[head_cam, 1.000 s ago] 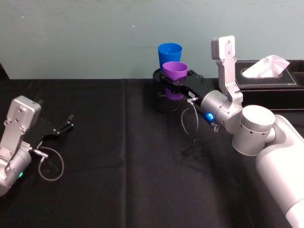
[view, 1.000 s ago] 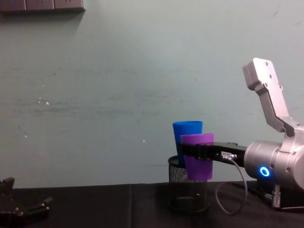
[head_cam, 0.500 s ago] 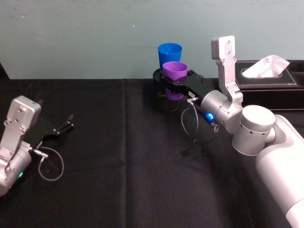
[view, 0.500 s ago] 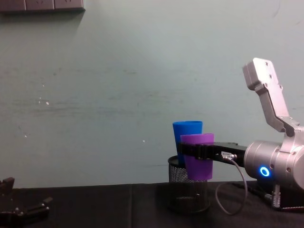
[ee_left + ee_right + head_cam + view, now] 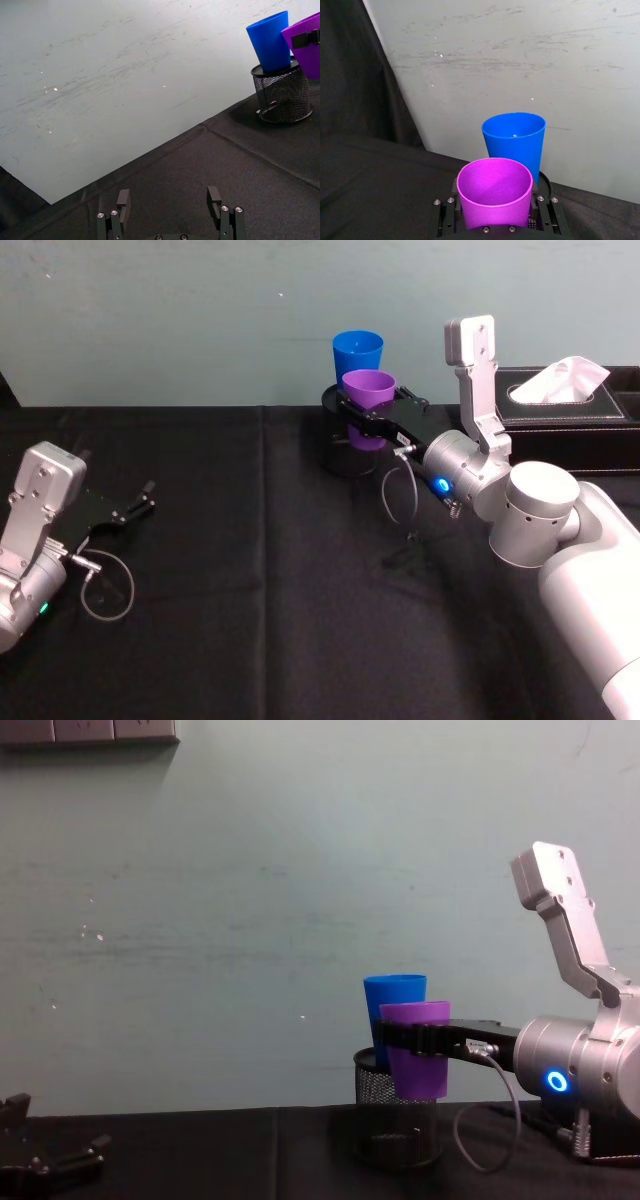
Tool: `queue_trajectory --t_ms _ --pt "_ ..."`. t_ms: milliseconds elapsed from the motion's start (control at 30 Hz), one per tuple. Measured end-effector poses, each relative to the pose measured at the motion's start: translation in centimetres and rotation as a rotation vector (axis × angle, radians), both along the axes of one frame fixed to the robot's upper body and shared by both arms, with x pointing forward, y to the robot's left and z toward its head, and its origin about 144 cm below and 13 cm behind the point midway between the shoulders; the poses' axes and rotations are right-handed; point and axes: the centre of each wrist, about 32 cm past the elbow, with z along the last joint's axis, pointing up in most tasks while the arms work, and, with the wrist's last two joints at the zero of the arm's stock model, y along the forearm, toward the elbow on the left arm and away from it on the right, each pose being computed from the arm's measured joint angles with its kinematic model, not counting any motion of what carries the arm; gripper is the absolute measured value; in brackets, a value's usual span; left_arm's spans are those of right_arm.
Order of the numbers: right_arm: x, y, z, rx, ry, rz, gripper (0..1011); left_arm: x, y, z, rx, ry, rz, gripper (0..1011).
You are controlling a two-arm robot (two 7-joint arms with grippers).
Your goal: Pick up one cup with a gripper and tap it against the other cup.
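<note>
Black cloth covers our surface [image 5: 250,620]. Our right pincer [image 5: 362,420] grips the purple cup [image 5: 369,390] aloft, just beside the blue cup [image 5: 357,346]; we judge only the tap is left. Our left pincer [image 5: 135,507] lies released, far left.

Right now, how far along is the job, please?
Done: the right gripper holds the purple cup off the table. In hand: it hangs right beside the blue cup in the mesh holder; contact is unclear. Remaining: the tap. The left gripper sits parked, open.
</note>
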Motion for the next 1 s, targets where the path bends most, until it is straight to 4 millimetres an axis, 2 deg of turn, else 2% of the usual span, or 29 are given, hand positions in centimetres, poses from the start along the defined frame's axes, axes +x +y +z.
queue_trajectory --t_ms 1000 --pt "0.00 0.00 0.00 0.000 0.000 0.000 733 0.00 0.00 0.00 0.000 0.000 0.000 1000"
